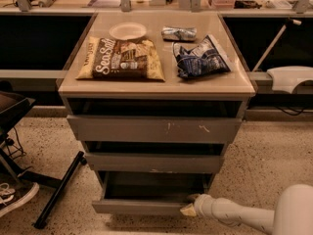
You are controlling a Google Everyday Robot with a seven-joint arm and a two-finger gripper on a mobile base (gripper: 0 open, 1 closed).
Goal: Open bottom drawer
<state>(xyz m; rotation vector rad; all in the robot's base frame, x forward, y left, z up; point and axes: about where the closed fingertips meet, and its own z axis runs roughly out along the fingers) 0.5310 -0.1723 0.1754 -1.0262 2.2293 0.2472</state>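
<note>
The bottom drawer [139,207] is the lowest of three grey fronts in the cabinet. It stands pulled out a little, and the dark inside of its shallow tray [151,185] shows. My gripper [190,205] reaches in from the lower right on a white arm [234,215] and sits at the right end of the drawer front's top edge. The middle drawer [154,162] and the top drawer [154,129] also stand out slightly from the cabinet.
On the cabinet top [161,86] lie a brown Sea Salt chip bag [122,58], a white plate [127,31], a crushed can [179,33] and a blue chip bag [200,58]. A black chair base [56,192] and a shoe [17,197] are at the left on the floor. A white object [289,77] is at the right.
</note>
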